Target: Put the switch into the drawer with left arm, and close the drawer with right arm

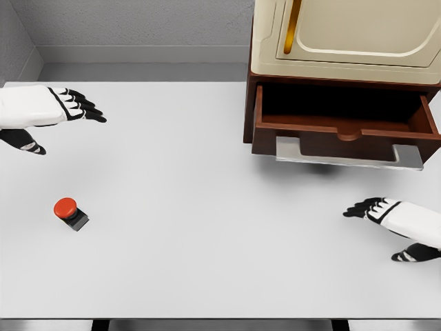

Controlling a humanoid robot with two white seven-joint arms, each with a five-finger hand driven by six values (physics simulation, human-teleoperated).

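though boxy, drawer (pixel 344 127) glossy dark wood

Picture edges cut off both arms and the cabinet (pixel 344 34).

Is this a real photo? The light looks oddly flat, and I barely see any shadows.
Head view: a simulator's render, evenly lit and sharp throughout, with no glare on the white table. Only soft shadows show, one beneath the open drawer and a faint one beside the red switch.
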